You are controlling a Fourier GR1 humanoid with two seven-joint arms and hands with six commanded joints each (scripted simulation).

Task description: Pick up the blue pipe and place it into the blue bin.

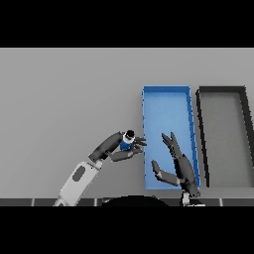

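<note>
A short blue pipe [127,140] with a dark end cap is held in my left hand [119,148], whose fingers and thumb curl round it. The hand hovers just left of the blue bin's left wall [144,144], its fingertips reaching the rim. The blue bin [166,94] is a long rectangular tray lying right of centre. My right hand [179,166] is over the near part of the bin, fingers straight and spread, thumb out to the left, holding nothing.
A dark grey bin [222,90] of similar shape stands directly right of the blue bin, close alongside it. The grey table [64,99] stretches to the left and back.
</note>
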